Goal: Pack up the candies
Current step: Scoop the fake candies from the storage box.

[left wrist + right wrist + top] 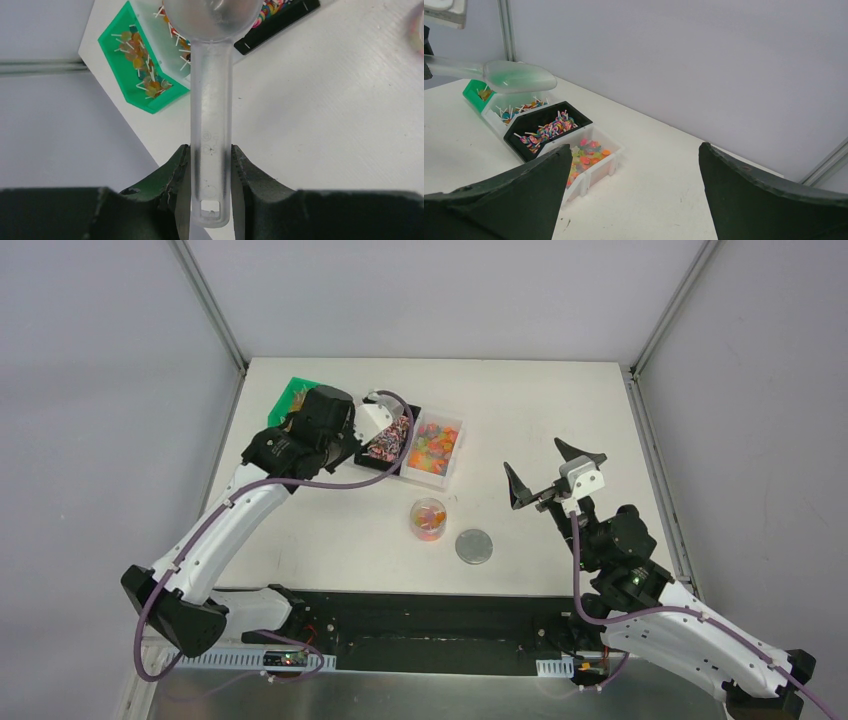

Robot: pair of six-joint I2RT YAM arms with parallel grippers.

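Closest to us, the left gripper is clenched on the tail end of a clear plastic scoop, jaws pinching the handle from both sides. Out ahead of it the bowl hangs over a row of bins, and that's where the candies are: orange and red gummies in the white bin, striped ones in the black bin, stick sweets in the green bin off to its left. A few more sit in the small cup, back toward the bases on this gripper's right. We can't tell whether the bowl is loaded.

What worries us: gripped so far back, the handle is a long lever, so a snag on a bin wall or a jutting stick could twist it in the jaws. The cup's mouth looks narrow; a hasty tip may scatter candies across the table, and a nudge may topple it. That green bin sits close to the far left edge, so little margin there. Elsewhere we have room: bare surface between bins and cup. The grey lid lies just beside the cup, and the right gripper hangs released, jaws wide, well apart beyond it.
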